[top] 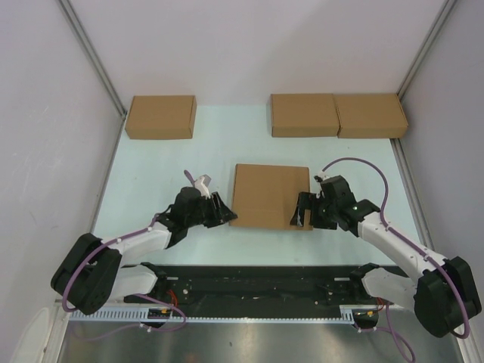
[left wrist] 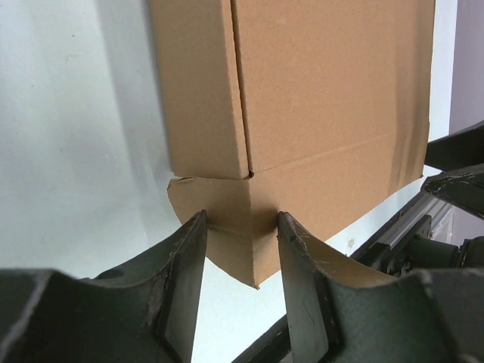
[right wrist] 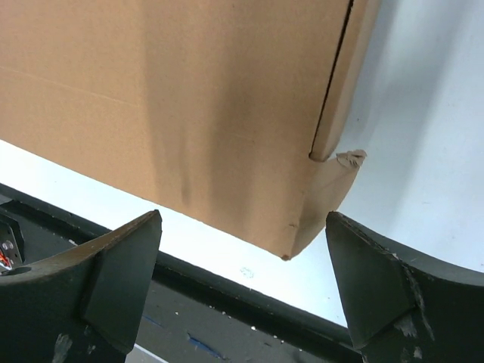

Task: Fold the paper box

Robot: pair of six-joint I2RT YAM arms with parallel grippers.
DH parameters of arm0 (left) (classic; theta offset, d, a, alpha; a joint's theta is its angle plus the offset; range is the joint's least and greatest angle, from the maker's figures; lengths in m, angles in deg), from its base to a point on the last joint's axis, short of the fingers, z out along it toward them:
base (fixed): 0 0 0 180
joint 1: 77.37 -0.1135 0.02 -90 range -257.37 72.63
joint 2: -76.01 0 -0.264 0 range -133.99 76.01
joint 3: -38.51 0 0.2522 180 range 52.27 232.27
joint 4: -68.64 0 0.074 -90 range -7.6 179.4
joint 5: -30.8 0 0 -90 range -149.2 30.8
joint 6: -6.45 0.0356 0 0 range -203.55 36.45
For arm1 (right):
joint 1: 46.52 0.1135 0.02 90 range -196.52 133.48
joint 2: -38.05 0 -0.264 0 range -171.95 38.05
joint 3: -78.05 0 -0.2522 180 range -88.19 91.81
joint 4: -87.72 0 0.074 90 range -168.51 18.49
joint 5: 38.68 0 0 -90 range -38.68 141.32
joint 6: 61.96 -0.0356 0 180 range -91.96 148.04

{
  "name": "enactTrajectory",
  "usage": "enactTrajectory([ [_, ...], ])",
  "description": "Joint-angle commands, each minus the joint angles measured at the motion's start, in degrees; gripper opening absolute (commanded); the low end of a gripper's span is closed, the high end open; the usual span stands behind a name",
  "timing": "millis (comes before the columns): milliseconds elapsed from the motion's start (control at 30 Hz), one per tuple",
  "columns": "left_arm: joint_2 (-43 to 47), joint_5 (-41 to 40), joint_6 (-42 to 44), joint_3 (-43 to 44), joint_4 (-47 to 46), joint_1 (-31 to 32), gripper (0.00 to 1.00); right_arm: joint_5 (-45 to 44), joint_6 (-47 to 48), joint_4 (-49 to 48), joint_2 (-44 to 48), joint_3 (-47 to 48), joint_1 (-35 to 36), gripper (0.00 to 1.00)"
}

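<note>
Box [top: 271, 197] is seen mid-table [top: 166, 166], lid down, long axis left-right. Left end effector [top: 221, 212] is set half open astride the near-left corner tab; no firm grip is seen. Right end effector [top: 304, 211] is spread wide, empty, with the near-right corner just ahead. Box is flanked by both arms, neither clearly nearer.

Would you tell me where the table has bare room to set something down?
Bare table between the lone back box and the back pair, and the strip between that row and the paper box. Crowded at that box's near corners, where both jaws sit.
</note>
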Motion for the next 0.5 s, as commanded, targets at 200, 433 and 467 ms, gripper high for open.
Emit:
enactTrajectory([
  [200, 1.2, 0.5, -1.0, -0.6, -1.8, 0.4, 0.48, -0.5, -0.9, 0.0, 0.2, 2.2, 0.3, 0.92],
  [433, 0.8, 1.3, -1.2, -0.8, -2.7, 0.5, 0.48, 4.3, -1.6, -3.4, -0.6, 2.2, -0.5, 0.90],
  [467, 0.8, 1.3, -1.2, -0.8, -2.6, 0.4, 0.49, 5.0, -1.8, -3.6, -1.2, 2.2, -0.6, 0.89],
])
